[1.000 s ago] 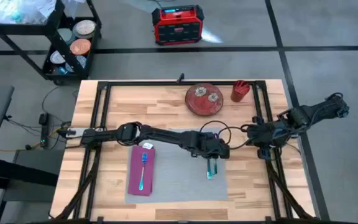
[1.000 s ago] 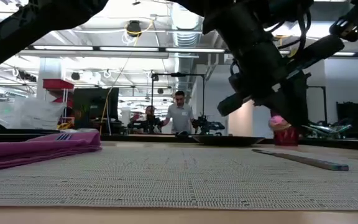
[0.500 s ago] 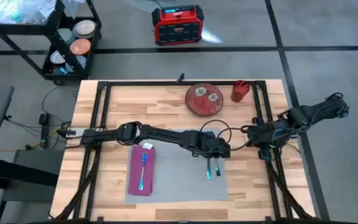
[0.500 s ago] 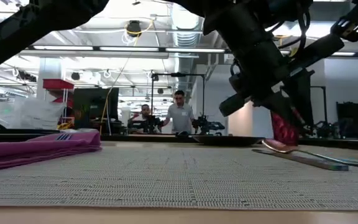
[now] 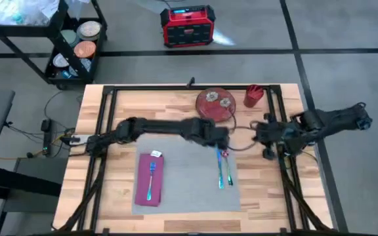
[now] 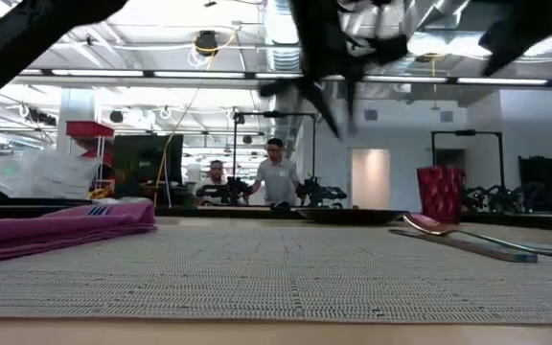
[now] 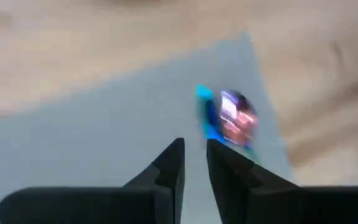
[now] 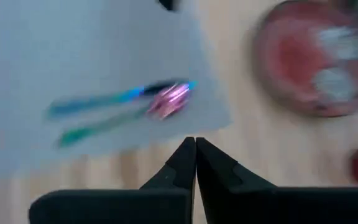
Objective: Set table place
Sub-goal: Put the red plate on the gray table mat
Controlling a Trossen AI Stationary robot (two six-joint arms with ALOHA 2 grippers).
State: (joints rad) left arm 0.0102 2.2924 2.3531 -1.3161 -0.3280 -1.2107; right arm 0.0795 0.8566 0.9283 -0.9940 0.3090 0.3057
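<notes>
On your pale butcher-block table [image 5: 176, 105], centre frame, the grey rectangular placemat [image 5: 189, 180] bears two utensils; your left gripper [image 5: 220, 139] hovers nearly closed, empty; right gripper [image 5: 260, 133] pinched closed.

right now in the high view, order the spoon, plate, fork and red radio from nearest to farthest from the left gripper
From the left gripper:
1. Spoon, just below it on the grey placemat.
2. Plate, behind it on the table.
3. Fork, on the magenta napkin at the placemat's left.
4. Red radio, on the floor beyond the table.
</notes>
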